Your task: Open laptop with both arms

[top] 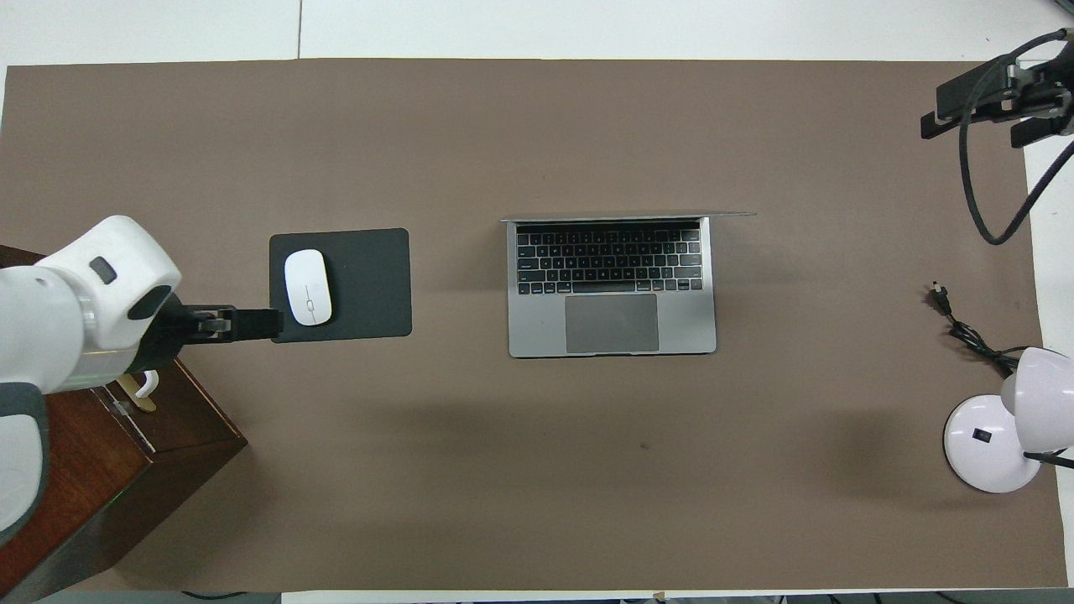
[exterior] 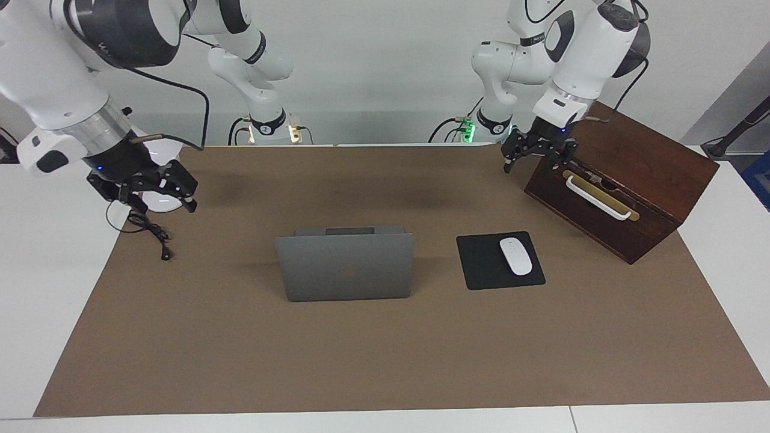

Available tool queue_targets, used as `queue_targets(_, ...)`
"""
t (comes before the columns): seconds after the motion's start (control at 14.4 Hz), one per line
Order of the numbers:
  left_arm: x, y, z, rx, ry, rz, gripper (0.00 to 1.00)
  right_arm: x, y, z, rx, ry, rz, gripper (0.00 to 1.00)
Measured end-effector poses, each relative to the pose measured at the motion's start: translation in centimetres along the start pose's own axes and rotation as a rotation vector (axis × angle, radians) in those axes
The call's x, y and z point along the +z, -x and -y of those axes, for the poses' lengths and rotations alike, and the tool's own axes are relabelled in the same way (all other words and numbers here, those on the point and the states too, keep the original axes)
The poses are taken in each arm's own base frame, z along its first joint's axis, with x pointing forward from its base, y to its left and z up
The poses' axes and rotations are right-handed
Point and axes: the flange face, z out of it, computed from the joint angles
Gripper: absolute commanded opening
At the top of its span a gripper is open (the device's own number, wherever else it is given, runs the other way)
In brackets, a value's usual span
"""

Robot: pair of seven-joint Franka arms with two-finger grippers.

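The silver-grey laptop [exterior: 346,267] stands open in the middle of the brown mat, its lid upright with the logo toward the facing camera. Its keyboard and trackpad [top: 611,323] show from overhead. My left gripper [exterior: 529,168] hangs open and empty over the mat beside the wooden box's corner, well clear of the laptop; in the overhead view the left gripper [top: 268,324] lines up with the mouse pad's edge. My right gripper [exterior: 162,207] is open and empty above the table at the right arm's end, seen from overhead as the right gripper [top: 973,130].
A dark wooden box [exterior: 625,174] with a white handle sits at the left arm's end. A black mouse pad [exterior: 481,264] with a white mouse [exterior: 515,256] lies beside the laptop. A white desk lamp [top: 994,440] and its loose cable [top: 965,331] occupy the right arm's end.
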Motion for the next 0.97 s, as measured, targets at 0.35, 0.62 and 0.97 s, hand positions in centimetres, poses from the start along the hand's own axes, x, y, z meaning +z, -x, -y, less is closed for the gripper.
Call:
queue_targets(0.35,-4.6,0.2,8.2,0.064,-0.043,-0.001,1.0,0.0,5.8,0.0,0.037,0.016,0.088,1.0)
queue_targets(0.62,-6.8,0.5,12.1,0.037,-0.056,-0.02,1.0,0.4,10.9,-0.2,0.044,0.017,0.056,1.0)
queue_targets(0.97,-8.8,0.1,13.1,0.022,-0.063,-0.026,1.0,0.9,11.9,-0.7,0.052,0.018,0.055,1.0)
